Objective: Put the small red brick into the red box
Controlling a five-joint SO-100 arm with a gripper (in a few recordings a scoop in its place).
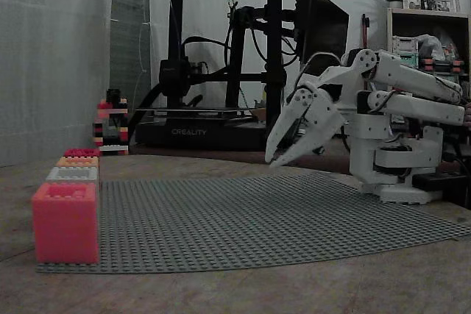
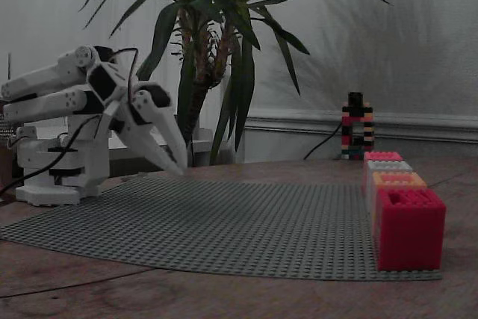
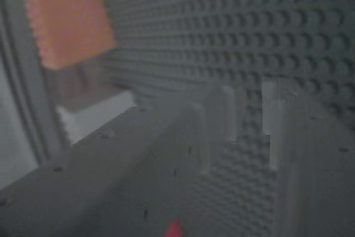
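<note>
Nearest the lens in a fixed view stands a pink box point(image 1: 65, 222), first of four boxes in one row along the left edge of the grey baseplate point(image 1: 243, 211). Behind it come a grey box point(image 1: 72, 174), an orange box point(image 1: 77, 161) and, last, the red box point(image 1: 81, 152). In the other fixed view the row runs the other way, with the red box point(image 2: 409, 228) closest, at the baseplate's right edge. One black-and-red tower point(image 1: 110, 123) stands on the worktop point(image 1: 243, 292) just past the row's far end. One 3D printer point(image 1: 221, 56) stands behind in one fixed view and one potted plant point(image 2: 216, 50) in the other.

One white gripper point(image 1: 274, 159) hangs tilted downward over the baseplate's far side, well apart from the boxes and close above the studs. Whether its tips touch the plate cannot be told. In both fixed views its jaws are shut at the tips, forming a slim V. In the wrist view, studs show through the gap between the fingers point(image 3: 211, 131).

A red sliver point(image 3: 173, 228) at the bottom edge of the wrist view, low between the jaws, looks like the pink box. Little of it shows, and the jaws do not grip it.

A blurred orange block point(image 3: 69, 18) sits at the upper left of the wrist view; which box it is I cannot tell.
</note>
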